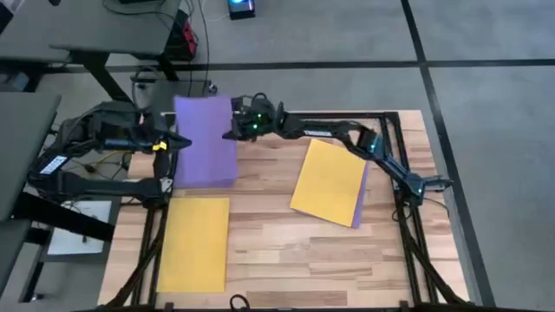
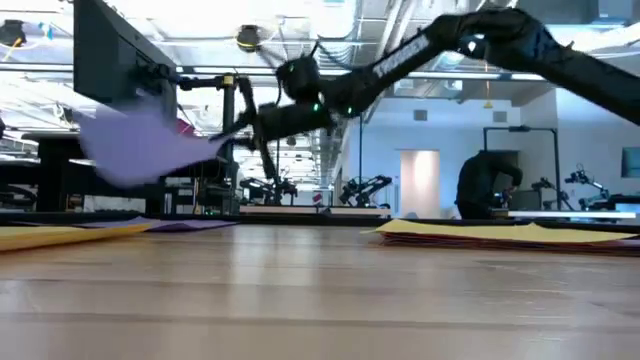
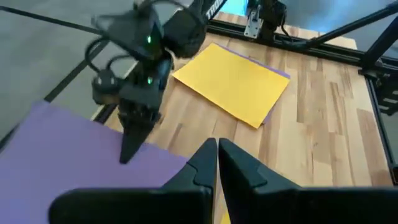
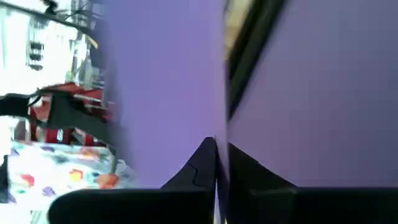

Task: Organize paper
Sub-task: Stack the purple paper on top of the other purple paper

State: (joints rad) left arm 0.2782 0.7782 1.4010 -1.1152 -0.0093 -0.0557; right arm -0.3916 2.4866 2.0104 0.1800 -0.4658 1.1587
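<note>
A purple sheet of paper (image 1: 205, 130) hangs in the air over the table's far left part, held by my right gripper alone. My right gripper is shut on its right edge. In the low view the sheet (image 2: 140, 145) floats well above the table. A yellow sheet (image 1: 194, 243) lies flat at the near left. Another yellow sheet (image 1: 329, 182) lies at the right on a purple one whose edge (image 1: 363, 196) shows. My left gripper is shut and empty near the purple sheet, coming level from the table's left. The sheet is lifted clear of the table. My right gripper pinches the sheet's right edge (image 3: 127, 155) between its shut fingers (image 3: 132, 134), slanting down from the right. In its own wrist view the purple sheet (image 4: 168, 81) fills the picture.
Purple paper (image 2: 185, 225) shows on the table behind the near-left yellow sheet (image 2: 60, 236). Black frame rails (image 1: 399, 165) run along the table's sides. Bare wood (image 1: 295, 260) lies at the near middle and right.
</note>
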